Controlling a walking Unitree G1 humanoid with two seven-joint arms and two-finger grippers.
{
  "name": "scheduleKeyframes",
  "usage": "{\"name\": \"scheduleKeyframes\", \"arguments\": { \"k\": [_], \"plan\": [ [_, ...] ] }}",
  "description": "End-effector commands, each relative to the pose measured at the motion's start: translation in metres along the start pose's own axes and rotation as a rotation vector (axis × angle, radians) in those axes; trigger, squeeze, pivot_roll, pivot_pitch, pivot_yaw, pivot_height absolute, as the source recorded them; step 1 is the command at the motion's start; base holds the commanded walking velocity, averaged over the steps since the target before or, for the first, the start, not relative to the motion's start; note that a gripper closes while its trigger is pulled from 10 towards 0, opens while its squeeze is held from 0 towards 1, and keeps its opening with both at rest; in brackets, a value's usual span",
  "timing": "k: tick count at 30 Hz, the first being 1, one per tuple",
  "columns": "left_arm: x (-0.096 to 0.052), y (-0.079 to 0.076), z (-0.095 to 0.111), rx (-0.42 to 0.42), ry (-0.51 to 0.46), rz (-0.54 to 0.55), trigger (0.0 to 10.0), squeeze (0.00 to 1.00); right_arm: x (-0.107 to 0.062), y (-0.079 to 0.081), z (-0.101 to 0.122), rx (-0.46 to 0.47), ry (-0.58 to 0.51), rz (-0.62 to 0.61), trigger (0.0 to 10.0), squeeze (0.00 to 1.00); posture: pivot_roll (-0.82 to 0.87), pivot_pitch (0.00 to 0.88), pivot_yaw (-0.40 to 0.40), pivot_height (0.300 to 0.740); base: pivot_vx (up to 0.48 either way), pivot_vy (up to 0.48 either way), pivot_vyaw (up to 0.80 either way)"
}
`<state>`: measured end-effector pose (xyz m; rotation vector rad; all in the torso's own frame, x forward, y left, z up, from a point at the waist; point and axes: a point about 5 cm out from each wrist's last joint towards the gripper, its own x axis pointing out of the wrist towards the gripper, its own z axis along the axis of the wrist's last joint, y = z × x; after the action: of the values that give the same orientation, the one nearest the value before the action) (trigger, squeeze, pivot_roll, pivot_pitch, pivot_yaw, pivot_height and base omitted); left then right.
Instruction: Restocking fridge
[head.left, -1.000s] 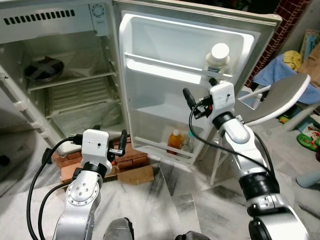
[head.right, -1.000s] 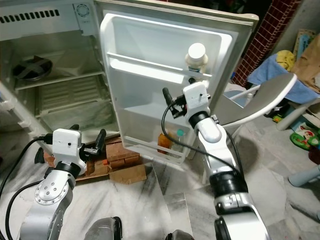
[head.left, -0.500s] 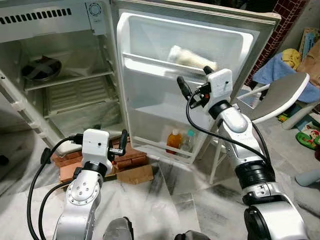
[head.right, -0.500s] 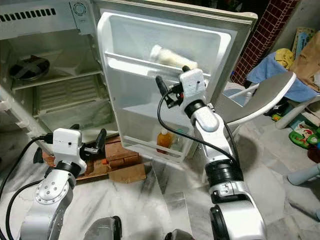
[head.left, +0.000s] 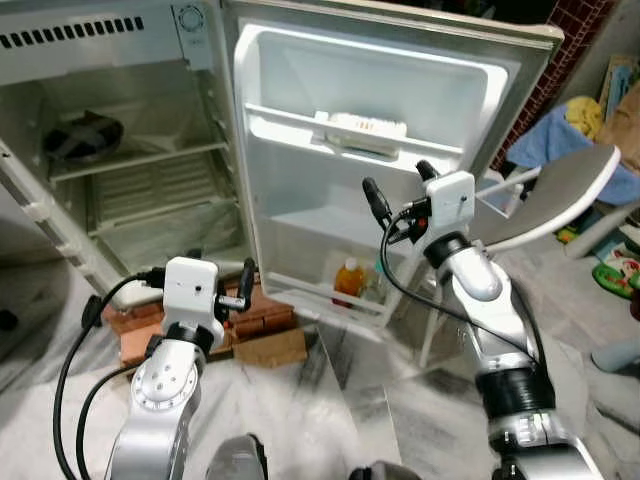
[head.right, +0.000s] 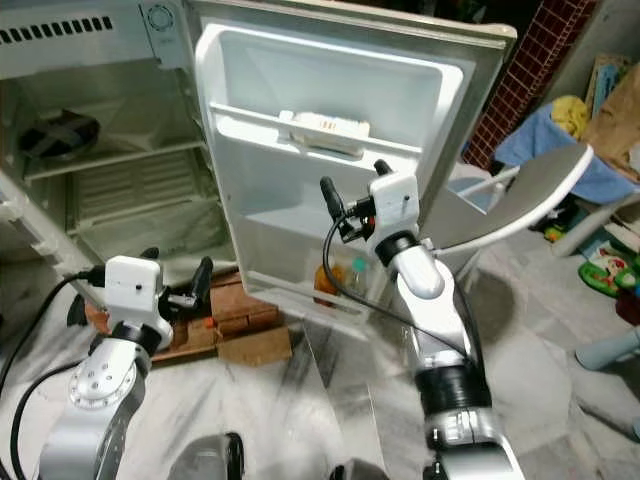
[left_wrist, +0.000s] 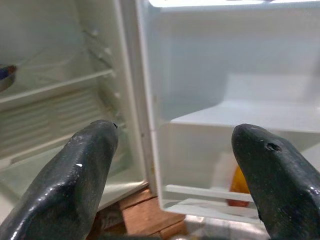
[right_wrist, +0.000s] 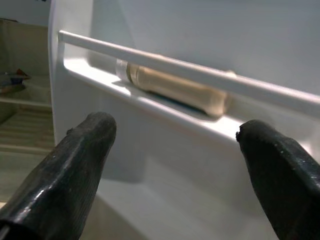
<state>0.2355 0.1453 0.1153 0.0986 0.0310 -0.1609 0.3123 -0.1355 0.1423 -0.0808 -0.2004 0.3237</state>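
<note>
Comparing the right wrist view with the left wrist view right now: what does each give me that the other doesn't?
Right wrist view: the cream bottle lying on its side behind the rail of the upper door shelf, past the open right gripper.

Left wrist view: the orange bottle in the bottom door shelf, the fridge's wire shelves, the bricks below, past the open left gripper.

Both: the white inside of the open fridge door.
</note>
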Motion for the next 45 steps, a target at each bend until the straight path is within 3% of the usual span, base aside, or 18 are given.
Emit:
{"name": "scheduleKeyframes", "arguments": {
  "k": [1, 7, 11, 12, 18, 29, 32, 45],
  "plan": [
    [-0.001, -0.003, -0.002, 0.000, -0.001, -0.023, 10.0, 0.00, -0.003, 0.003, 0.006, 0.002, -0.022, -0.017, 10.0, 0.00, 0.12, 0.063, -0.029, 0.740, 0.300, -0.371, 0.00],
    [0.008, -0.003, -0.002, 0.017, 0.000, -0.017, 10.0, 0.00, -0.015, 0.021, -0.001, 0.062, 0.019, -0.019, 10.0, 0.00, 0.11, 0.045, -0.021, 0.740, 0.086, -0.434, 0.00],
    [0.012, -0.003, -0.003, 0.026, 0.004, -0.020, 10.0, 0.00, -0.024, 0.043, -0.012, 0.158, 0.109, 0.127, 10.0, 0.00, 0.10, 0.036, -0.013, 0.740, 0.000, -0.477, 0.00],
    [0.013, -0.004, -0.004, 0.028, 0.010, -0.023, 10.0, 0.00, -0.030, 0.053, -0.019, 0.176, 0.173, 0.223, 10.0, 0.00, 0.09, 0.034, -0.012, 0.740, 0.000, -0.480, 0.00],
    [0.015, -0.010, -0.006, 0.060, 0.014, -0.045, 10.0, 0.00, -0.037, 0.063, -0.021, 0.178, 0.193, 0.326, 10.0, 0.00, 0.09, 0.030, -0.014, 0.740, 0.000, -0.480, 0.07],
    [0.019, -0.013, -0.003, 0.067, -0.009, -0.070, 10.0, 0.00, -0.024, 0.056, -0.014, 0.134, 0.165, 0.296, 10.0, 0.00, 0.10, 0.024, -0.014, 0.740, 0.000, -0.480, 0.76],
    [0.021, -0.011, -0.006, 0.073, 0.002, -0.062, 10.0, 0.00, -0.021, 0.050, -0.009, 0.062, 0.120, 0.254, 10.0, 0.00, 0.09, 0.025, -0.014, 0.740, 0.000, 0.000, 0.77],
    [0.021, -0.007, -0.010, 0.070, 0.034, -0.028, 10.0, 0.00, -0.009, 0.035, 0.002, 0.016, 0.048, 0.130, 10.0, 0.00, 0.10, 0.028, -0.016, 0.740, 0.318, 0.000, 0.74]
  ]
}}
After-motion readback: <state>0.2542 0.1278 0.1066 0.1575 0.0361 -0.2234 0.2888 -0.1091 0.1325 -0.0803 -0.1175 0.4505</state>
